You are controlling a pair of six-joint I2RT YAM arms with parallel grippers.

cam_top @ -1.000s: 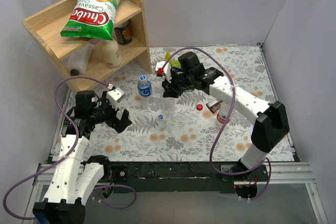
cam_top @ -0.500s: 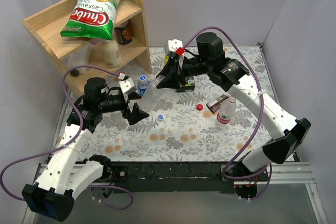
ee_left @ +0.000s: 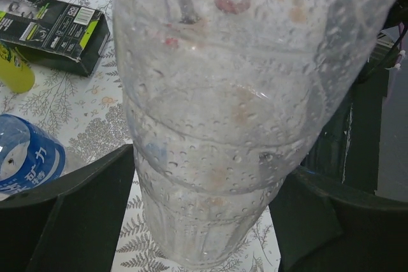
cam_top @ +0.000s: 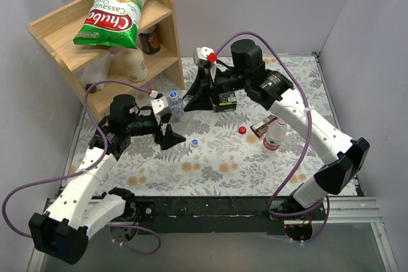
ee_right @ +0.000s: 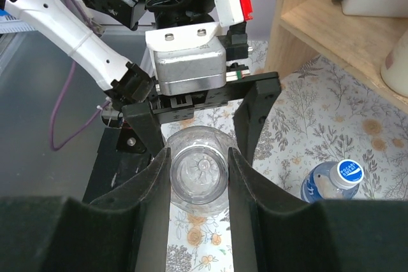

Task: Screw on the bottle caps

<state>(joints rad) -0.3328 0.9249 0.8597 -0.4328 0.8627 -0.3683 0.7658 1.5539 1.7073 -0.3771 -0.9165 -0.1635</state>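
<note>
We see the right gripper (ee_right: pixel 199 179) clamping the neck of an uncapped clear plastic bottle (ee_left: pixel 217 125) while the left gripper (ee_left: pixel 210 170) straddles its body, grip unclear, likely to take it for capping.

Both arms reach inward; right gripper (ee_right: pixel 199 176) pinched tight; left gripper (ee_left: pixel 204 183) spread wide (grip unclear).

A shelf (cam_top: pixel 167 30) stands at the table's (cam_top: pixel 217 170) far-left corner, a chip bag (cam_top: pixel 115 11) on top. Mid-table lies 1 cap (cam_top: pixel 194 141), another cap (cam_top: pixel 242 130) to its right, an upright bottle (cam_top: pixel 274 137) further right.
</note>
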